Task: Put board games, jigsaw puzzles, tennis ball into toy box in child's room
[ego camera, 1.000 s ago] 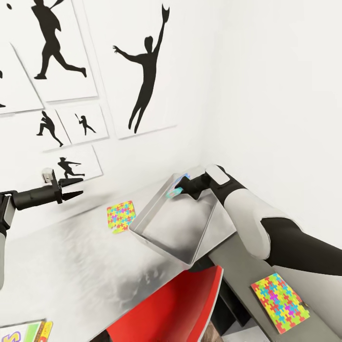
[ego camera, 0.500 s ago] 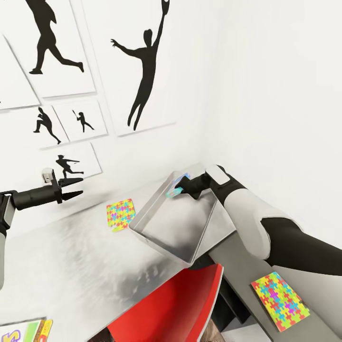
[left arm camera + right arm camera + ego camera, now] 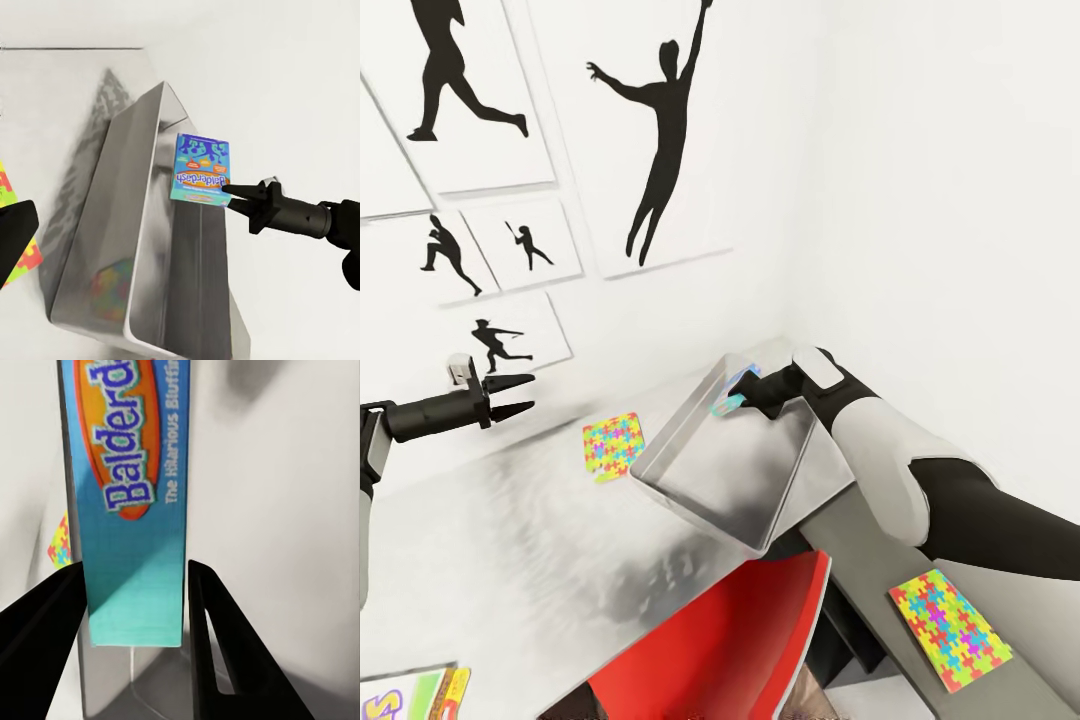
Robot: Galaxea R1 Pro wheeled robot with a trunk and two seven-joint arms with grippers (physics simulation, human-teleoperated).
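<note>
White walls with black athlete silhouette prints back my pale grey desk; landmark for all entries is the toy box, a light grey open bin on the desk near the corner.

Right pincer: I hold it over the toy box's far end, closed on a blue board game. The wrist camera shows both black fingers against the box's turquoise edge. Game upright, above the bin, not lying on its floor.

Left pincer: I have it in the air, well apart from the toy box on the print side, tips widely parted, holding nothing.

Jigsaw puzzle: flat on the desk, just beside the toy box.

Second jigsaw puzzle: flat on the lower desk section, well apart from the toy box.

Yellow-green lettered board game: far from the toy box, at the desk's near edge.

Red chair: below the toy box's near corner.

Change since a second ago: my head view drifted slightly; arms and items unchanged.
</note>
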